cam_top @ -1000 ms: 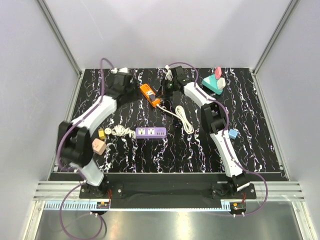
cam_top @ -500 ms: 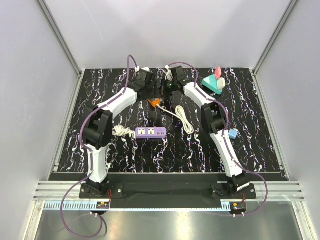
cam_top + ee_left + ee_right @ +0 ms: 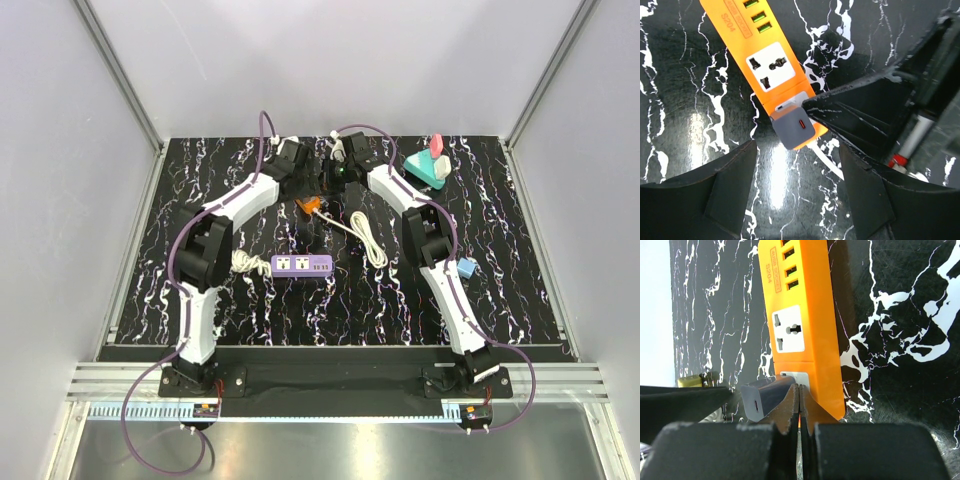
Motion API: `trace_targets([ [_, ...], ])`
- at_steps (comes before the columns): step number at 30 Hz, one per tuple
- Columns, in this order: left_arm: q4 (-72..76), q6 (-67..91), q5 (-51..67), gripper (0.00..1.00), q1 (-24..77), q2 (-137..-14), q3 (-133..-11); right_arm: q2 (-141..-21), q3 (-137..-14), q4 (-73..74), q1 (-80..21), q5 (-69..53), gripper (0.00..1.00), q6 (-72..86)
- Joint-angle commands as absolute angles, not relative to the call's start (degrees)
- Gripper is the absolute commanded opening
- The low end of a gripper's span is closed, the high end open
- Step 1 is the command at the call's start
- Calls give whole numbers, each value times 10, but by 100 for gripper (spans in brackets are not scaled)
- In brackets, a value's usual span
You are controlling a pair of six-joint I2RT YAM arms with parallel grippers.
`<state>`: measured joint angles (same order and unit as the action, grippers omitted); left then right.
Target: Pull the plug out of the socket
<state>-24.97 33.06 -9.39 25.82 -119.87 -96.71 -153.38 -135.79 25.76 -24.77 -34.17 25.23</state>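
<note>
An orange socket strip (image 3: pixel 771 64) lies on the black marbled table, with a grey plug (image 3: pixel 794 129) standing in its end socket. My left gripper (image 3: pixel 797 197) hovers open just short of the plug, one finger (image 3: pixel 722 192) on each side and nothing between them. My right gripper (image 3: pixel 800 392) is shut and empty, its tips resting on the strip (image 3: pixel 800 315) right beside the plug (image 3: pixel 765 395). In the top view both grippers meet over the strip (image 3: pixel 312 207) at the back centre, which hides the plug.
A white cable (image 3: pixel 365 238) runs from the orange strip toward the middle. A purple socket strip (image 3: pixel 302 265) lies in front, with a white coiled lead (image 3: pixel 243 262) at its left. A teal and pink object (image 3: pixel 428 165) sits back right, a small blue block (image 3: pixel 465 268) at right.
My left arm swung from the back left over to the orange strip and now covers most of it. The right gripper has stayed put, shut against the strip.
</note>
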Motion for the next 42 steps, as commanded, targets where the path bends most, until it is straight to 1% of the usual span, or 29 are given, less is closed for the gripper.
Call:
trace_targets([
  [1,-249,336,-113,71,258,-1211,-1000,-1559,-1332,301,-261,-294,0,221],
  [21,-249,345,-133,59,250,-1252,-1028,-1559,-1331,300,-261,-295,0,221],
  [24,-250,347,-130,55,248,-1258,-1037,-1558,-1330,300,-261,-295,0,221],
  [27,-250,345,-128,48,248,-1262,-1047,-1557,-1328,301,-261,-295,0,222],
  [28,-249,345,-127,44,248,-1262,-1048,-1557,-1328,301,-261,-294,0,222],
  [29,-249,345,-128,39,248,-1261,-1049,-1557,-1327,301,-261,-294,0,223],
  [31,-249,344,-127,32,248,-1258,-1049,-1557,-1328,301,-261,-294,0,223],
  [32,-250,344,-126,24,248,-1257,-1049,-1557,-1327,301,-261,-294,0,222],
  [34,-249,344,-121,18,248,-1253,-1049,-1557,-1328,302,-261,-294,0,223],
  [35,-249,344,-120,12,248,-1252,-1049,-1556,-1328,305,-262,-288,0,223],
  [38,-249,351,-100,0,248,-1248,-1054,-1555,-1329,310,-267,-274,0,221],
  [42,-249,360,-89,0,248,-1238,-1060,-1558,-1342,326,-271,-263,0,217],
])
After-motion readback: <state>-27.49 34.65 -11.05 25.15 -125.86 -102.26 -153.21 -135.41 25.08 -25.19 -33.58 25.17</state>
